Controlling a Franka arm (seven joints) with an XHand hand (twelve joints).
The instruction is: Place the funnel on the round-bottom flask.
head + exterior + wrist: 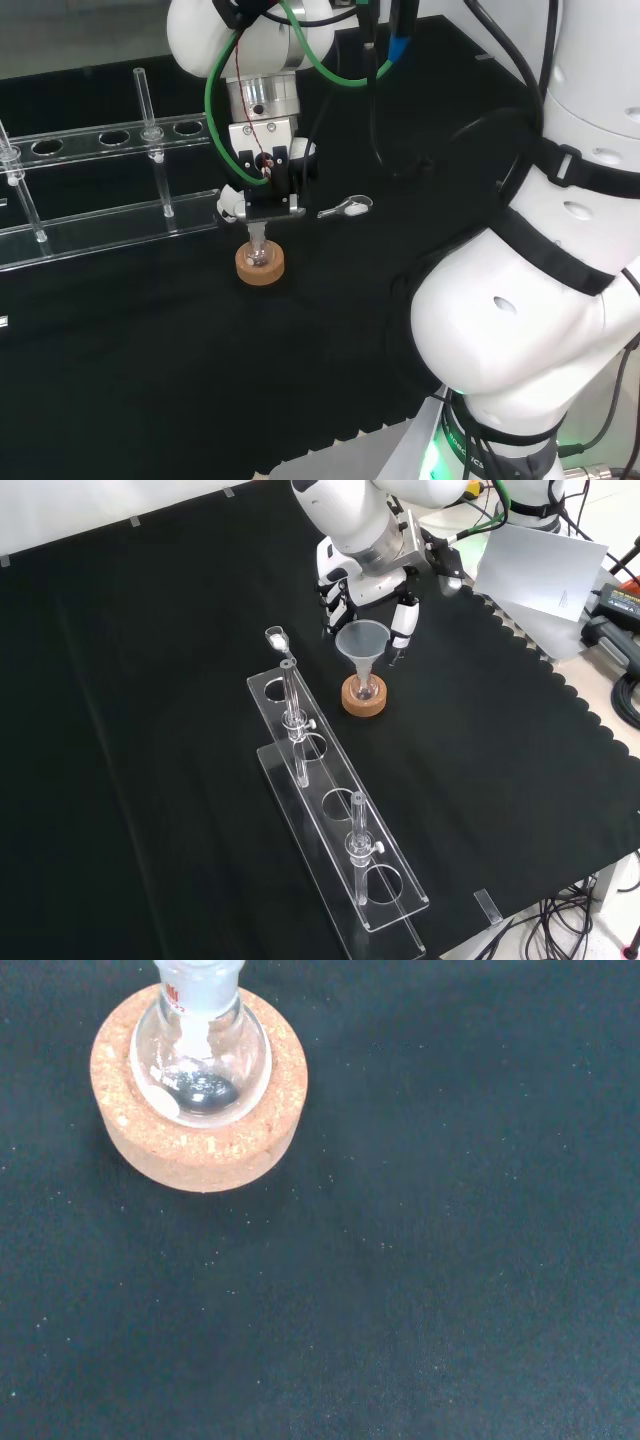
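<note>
Head view from behind and above the arm's base, front view opposite looking down on the cloth, wrist view close overhead, all sharing the cork stand (260, 265) (363, 697) (199, 1090).

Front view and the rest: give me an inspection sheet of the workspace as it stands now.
Surface: black cloth, bare around the stand.
Job's things: funnel upright with its stem in the round-bottom flask, which sits in a cork ring.
Clutter: clear tube rack with two tubes; a small spoon on the cloth.
Hand: hand just behind the funnel, fingers pointing down on either side; contact cannot be told.
Cables: green cable along the arm; more cables off the bench edge.
Surroundings: grey sheet beyond the cloth.
</note>
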